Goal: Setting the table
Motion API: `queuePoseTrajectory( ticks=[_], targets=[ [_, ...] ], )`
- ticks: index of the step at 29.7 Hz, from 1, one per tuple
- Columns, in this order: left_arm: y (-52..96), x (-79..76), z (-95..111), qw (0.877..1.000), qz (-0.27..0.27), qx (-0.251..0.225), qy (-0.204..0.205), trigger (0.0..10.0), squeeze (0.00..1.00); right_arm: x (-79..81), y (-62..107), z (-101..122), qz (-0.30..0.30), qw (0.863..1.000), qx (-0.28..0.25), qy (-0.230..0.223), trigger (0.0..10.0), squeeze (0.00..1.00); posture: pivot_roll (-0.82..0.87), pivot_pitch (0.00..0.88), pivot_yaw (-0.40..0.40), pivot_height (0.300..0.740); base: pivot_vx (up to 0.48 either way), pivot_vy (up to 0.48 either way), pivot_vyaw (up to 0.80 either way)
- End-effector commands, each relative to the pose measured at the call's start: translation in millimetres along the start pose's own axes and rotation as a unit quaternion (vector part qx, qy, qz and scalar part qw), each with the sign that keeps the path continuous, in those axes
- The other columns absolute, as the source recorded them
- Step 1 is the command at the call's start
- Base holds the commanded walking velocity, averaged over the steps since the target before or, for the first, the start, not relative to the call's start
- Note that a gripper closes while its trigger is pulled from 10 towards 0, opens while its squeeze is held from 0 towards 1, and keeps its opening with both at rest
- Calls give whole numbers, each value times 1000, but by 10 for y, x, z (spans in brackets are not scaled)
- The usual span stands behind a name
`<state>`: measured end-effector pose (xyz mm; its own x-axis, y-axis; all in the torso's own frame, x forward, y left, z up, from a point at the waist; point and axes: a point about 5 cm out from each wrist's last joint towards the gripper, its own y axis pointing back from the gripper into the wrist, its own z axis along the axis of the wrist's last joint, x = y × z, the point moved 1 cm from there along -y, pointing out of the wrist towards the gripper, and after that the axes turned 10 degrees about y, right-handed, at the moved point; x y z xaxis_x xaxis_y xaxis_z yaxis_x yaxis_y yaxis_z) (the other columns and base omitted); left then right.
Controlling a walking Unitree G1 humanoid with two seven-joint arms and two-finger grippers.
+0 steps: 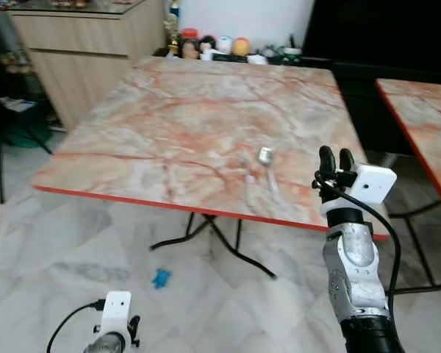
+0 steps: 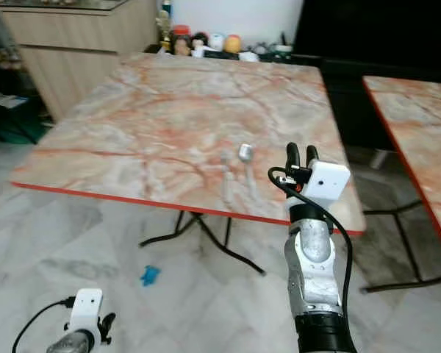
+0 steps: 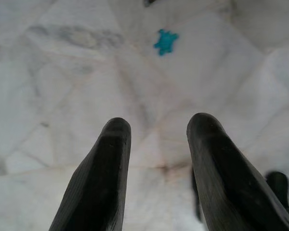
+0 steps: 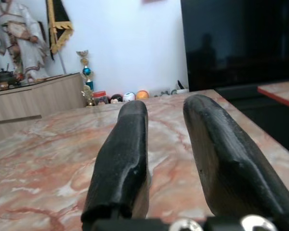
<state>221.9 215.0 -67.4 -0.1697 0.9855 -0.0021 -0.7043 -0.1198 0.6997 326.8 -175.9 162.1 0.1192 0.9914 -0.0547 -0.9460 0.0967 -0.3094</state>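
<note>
1. I see the table (image 1: 169, 118) ahead, marble-patterned with a red rim; a second table (image 1: 426, 125) of the same kind stands to its right, apart from it.
2. The spoon (image 1: 267, 168) lies near the table's near edge, toward the near right corner, bowl pointing to the far edge; the fork (image 1: 248, 176) lies just beside it on its left, roughly parallel; I cannot tell whether they touch.
3. My right gripper (image 1: 336, 159) is raised at the near right corner, fingers pointing toward the far edge, just right of the spoon and apart from it; in the right wrist view its fingers (image 4: 123, 159) stand parted with nothing between them, looking along the tabletop.
4. My left gripper (image 3: 156, 130) hangs low over the floor (image 1: 73, 243), well short of the near edge; its fingers (image 3: 103, 178) are spread and empty.
5. A small blue scrap (image 1: 160, 278) lies on the pale tiles, under the near edge.
6. At the far edge I see a row of small jars and figures (image 1: 213, 48) against the wall; a wooden cabinet (image 1: 88, 44) stands off the far left corner; a dark screen (image 4: 236, 38) fills the wall to the far right.
</note>
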Motion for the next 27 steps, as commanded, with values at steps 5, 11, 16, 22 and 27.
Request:
queuePoseTrajectory(
  ticks=[5,11,16,22,27],
  targets=[
    [6,-52,-57,1000,-4,11,4,10000,0,-85,5,-10,-12,1000,5,6,10000,0,9,25,0,740,0,190,0],
    [5,-57,-51,1000,-5,9,2,10000,0,-71,6,-16,-10,1000,7,6,10000,0,10,25,1,740,0,0,0],
    [4,-68,-39,1000,-7,4,4,10000,0,-76,11,-24,-10,1000,9,6,10000,0,10,26,1,740,0,0,0],
    [1,-73,-35,1000,-7,5,5,10000,0,-74,7,-29,-10,1000,10,7,10000,0,10,29,1,740,0,0,0],
    [-3,-77,-18,1000,-8,4,5,10000,0,-79,18,-52,-11,1000,16,8,10000,0,9,38,4,740,0,0,0]
  ],
)
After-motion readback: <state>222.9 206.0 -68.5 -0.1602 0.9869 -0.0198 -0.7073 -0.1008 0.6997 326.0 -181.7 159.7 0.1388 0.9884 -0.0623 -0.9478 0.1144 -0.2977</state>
